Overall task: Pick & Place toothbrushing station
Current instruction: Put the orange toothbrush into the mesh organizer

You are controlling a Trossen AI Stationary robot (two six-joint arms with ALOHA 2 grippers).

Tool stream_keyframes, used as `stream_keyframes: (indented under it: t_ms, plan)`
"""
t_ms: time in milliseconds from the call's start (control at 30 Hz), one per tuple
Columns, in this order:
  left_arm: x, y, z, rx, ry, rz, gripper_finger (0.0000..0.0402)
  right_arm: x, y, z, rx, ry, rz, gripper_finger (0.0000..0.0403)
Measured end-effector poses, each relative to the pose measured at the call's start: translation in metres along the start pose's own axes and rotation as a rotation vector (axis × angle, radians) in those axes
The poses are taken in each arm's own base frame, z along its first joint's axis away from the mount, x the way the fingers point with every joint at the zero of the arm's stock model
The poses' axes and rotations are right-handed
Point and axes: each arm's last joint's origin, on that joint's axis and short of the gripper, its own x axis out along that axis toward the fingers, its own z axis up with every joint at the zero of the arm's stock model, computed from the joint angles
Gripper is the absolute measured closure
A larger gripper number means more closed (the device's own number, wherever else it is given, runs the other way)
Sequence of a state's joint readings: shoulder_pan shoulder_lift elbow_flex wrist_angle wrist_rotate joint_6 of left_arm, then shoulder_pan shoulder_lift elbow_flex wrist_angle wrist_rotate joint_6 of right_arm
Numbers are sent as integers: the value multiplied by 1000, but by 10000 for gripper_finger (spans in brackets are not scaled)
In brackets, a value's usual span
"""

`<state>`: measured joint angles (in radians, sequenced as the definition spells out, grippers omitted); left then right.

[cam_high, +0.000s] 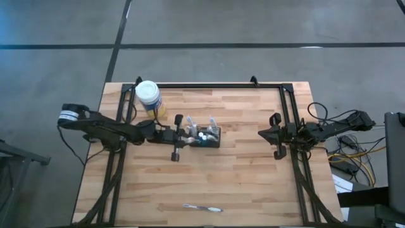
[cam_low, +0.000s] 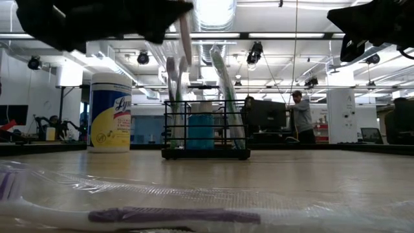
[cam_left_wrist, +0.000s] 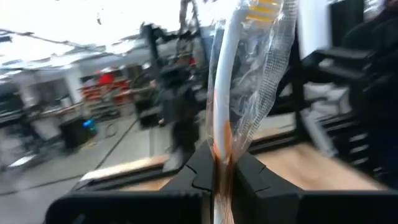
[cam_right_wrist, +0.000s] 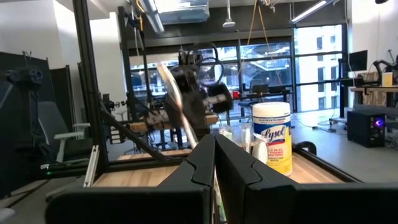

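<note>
Near the table's middle, the left gripper (cam_high: 183,137) is clamped on a plastic-wrapped toothbrush (cam_left_wrist: 231,93), held just beside the toothbrushing station (cam_high: 207,137), which stands upright on the wooden table (cam_high: 240,183) with brushes already in it. Behind it a Lysol wipes canister (cam_high: 149,98) is seen, another wrapped toothbrush (cam_high: 202,208) lies at the front edge, and the right gripper (cam_high: 276,135) is kept closed and empty, well apart at the right side.

Bright ceiling lights, glare, left wrist view seemingly motion-blurred
</note>
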<state>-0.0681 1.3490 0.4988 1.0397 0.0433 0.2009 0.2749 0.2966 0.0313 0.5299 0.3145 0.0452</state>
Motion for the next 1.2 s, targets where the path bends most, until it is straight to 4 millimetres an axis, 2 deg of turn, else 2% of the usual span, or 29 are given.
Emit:
stream_keyframes:
  t_ms: [233,333,467,633,700,833,1000,1200]
  plan:
    - [-16,2,43,-41,-13,-78,380,0,0,0,3,1,0,392]
    - [-29,3,49,-45,37,-84,380,0,0,0,3,2,1,392]
    - [-44,2,42,-46,63,-45,380,0,0,0,-1,3,1,392]
    - [-51,0,17,-58,43,24,380,0,0,0,-2,2,0,392]
    - [-48,0,13,-68,-2,39,380,0,0,0,-4,0,0,392]
    - [-38,0,-5,-63,62,57,380,0,0,0,-3,-1,0,392]
    - [-24,4,-15,-48,86,74,380,0,0,0,0,-1,0,392]
    - [-18,10,-31,-45,134,99,380,0,0,0,0,1,0,392]
